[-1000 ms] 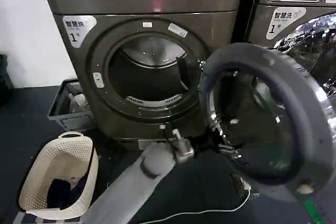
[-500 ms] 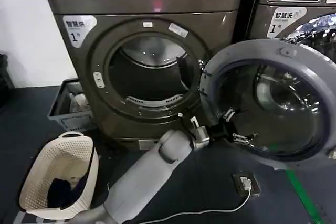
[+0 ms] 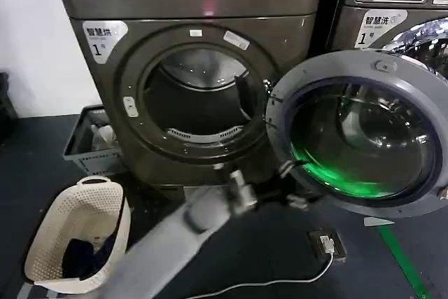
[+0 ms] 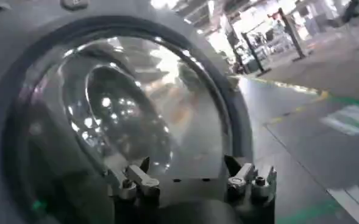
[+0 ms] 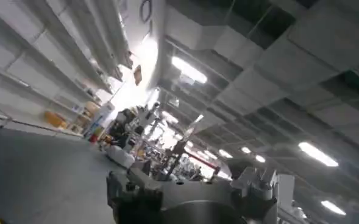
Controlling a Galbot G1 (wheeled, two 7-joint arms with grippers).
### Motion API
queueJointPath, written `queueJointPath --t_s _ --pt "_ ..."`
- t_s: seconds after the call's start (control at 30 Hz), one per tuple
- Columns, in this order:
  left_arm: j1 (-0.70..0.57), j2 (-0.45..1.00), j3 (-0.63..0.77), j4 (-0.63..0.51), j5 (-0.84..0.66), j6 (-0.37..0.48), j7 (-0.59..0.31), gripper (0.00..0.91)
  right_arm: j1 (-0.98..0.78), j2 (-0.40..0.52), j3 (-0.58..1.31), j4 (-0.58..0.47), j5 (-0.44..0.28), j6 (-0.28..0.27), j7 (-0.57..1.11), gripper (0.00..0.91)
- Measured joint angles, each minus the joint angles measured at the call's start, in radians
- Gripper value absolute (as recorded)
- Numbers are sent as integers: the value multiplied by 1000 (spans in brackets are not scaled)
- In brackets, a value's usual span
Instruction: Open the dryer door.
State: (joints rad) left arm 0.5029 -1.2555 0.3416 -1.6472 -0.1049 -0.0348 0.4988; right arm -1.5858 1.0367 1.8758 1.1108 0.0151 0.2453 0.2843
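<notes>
The round grey dryer door with its glass porthole is hanging swung wide on its hinge, to the right of the dark grey dryer's open drum. The left gripper is hovering just below the door's lower left rim, fingers spread apart, grasping nothing. A cream plastic laundry basket is sitting on the floor to the left.

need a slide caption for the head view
Dryer door swung wide open, left gripper by its lower rim, drum exposed.
</notes>
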Motion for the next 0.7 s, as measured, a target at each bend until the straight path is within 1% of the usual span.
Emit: queueJointPath --t_s 0.1,0.17,0.23,0.33,0.4,0.5,0.6,0.7 --pt "42 134 -9 -116 17 -33 15 907 10 9 -14 5 0 5 0 907" --pt "77 224 -29 -197 17 -69 23 907 13 13 -22 10 0 11 0 907" --pt "109 307 -54 -269 13 -118 39 907 16 15 -32 12 0 15 -1 907" --pt "163 457 -109 -361 50 -219 82 907 23 14 -42 12 0 16 -2 907" --pt "204 552 -159 -403 90 -298 112 907 29 14 -50 11 0 17 -3 907" --pt "314 707 -274 -444 139 -430 154 907 34 16 -59 11 1 17 -3 907" --pt "418 857 -404 -444 204 -595 195 907 39 19 -72 13 1 20 -3 907" --pt "458 970 -532 -408 262 -739 204 907 40 28 -78 17 3 23 -4 907"
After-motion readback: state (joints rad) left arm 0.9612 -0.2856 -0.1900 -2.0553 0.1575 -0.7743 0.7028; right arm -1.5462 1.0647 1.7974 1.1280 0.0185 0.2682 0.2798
